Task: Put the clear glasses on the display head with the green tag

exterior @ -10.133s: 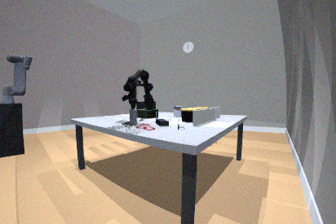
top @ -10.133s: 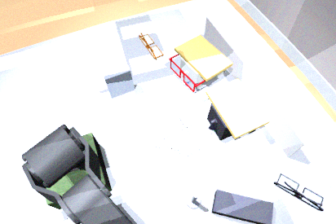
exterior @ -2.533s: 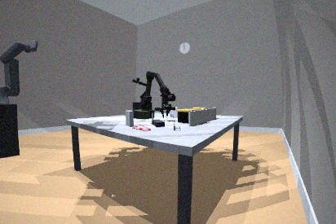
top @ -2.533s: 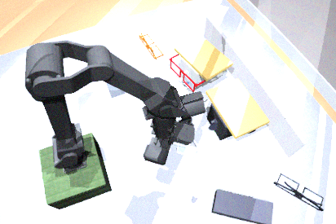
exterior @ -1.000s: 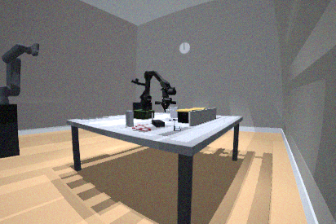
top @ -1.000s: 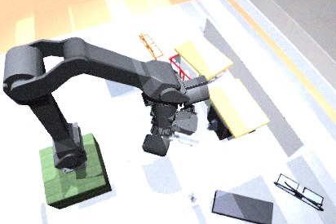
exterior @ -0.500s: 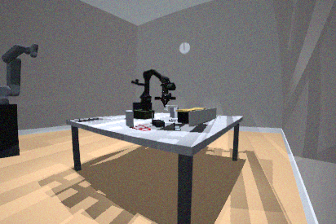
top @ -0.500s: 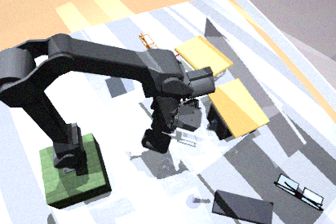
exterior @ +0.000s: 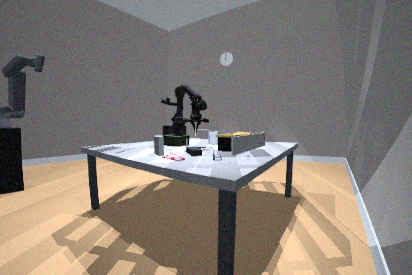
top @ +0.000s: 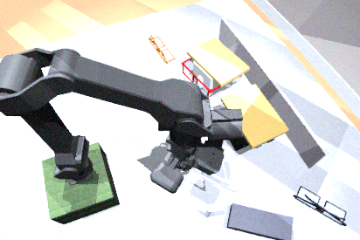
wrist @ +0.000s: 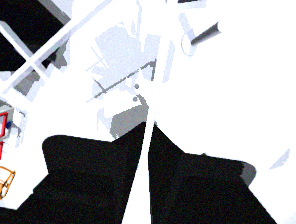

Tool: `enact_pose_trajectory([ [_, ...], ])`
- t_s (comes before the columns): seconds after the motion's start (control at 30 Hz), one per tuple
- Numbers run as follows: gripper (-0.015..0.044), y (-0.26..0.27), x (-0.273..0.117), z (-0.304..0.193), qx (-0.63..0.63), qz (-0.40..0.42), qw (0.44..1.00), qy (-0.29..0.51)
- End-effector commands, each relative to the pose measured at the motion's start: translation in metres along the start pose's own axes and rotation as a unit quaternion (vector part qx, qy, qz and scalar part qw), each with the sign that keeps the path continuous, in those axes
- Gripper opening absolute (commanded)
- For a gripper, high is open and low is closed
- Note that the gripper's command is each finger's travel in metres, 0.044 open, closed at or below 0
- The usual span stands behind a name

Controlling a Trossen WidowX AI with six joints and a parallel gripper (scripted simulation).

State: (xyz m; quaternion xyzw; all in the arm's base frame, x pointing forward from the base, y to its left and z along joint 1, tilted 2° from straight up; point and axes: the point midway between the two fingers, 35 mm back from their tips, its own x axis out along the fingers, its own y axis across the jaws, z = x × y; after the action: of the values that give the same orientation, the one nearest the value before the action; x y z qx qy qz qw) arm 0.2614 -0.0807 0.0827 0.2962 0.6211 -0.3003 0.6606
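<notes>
One pair of clear glasses point(top: 227, 187) point(exterior: 202, 130) point(wrist: 60, 46) is up in the air, just under the end effector point(top: 187, 163) point(exterior: 196, 129) point(wrist: 147, 126). The end effector is nearly closed, with its two fingers pinching the glasses. The frame looks so pale that I cannot tell just which bit is pinched.

These glasses should be very light. The frame is likely stiff, but the thin side arms may bend or snap if pushed hard. Smooth clear stuff can be slippery too, so they could tip or twist in a small pinch. The best place to hold them is the middle, by the nose bridge, so both side arms can slide past the ears. Holding one side arm would make the far side sag. A soft, steady pinch should be enough.

Near them, low on the white tabletop point(top: 131, 39) point(exterior: 235, 176) point(wrist: 225, 120), is a pale shape point(top: 204, 194) that may be a head. I cannot make out a green tag, so I cannot say which head is the right one.

Farther out, red glasses point(top: 210, 91) point(wrist: 4, 125) sit beside a yellow board point(top: 218, 58), and orange glasses point(top: 167, 62) point(wrist: 6, 182) lie past them. A swinging side arm could bump things, so go slowly.
</notes>
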Motion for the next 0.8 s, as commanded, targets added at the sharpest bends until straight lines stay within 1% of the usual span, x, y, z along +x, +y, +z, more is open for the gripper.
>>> enact_pose_trajectory([
  [0.0, 0.0, -0.014, 0.0, 0.009, 0.024, 0.001, 1.0, 0.001],
  [0.57, 0.0, -0.086, -0.001, 0.039, 0.139, -0.002, 0.99, -0.001],
  [0.77, 0.0, -0.089, 0.005, 0.04, 0.143, -0.002, 0.99, -0.001],
])
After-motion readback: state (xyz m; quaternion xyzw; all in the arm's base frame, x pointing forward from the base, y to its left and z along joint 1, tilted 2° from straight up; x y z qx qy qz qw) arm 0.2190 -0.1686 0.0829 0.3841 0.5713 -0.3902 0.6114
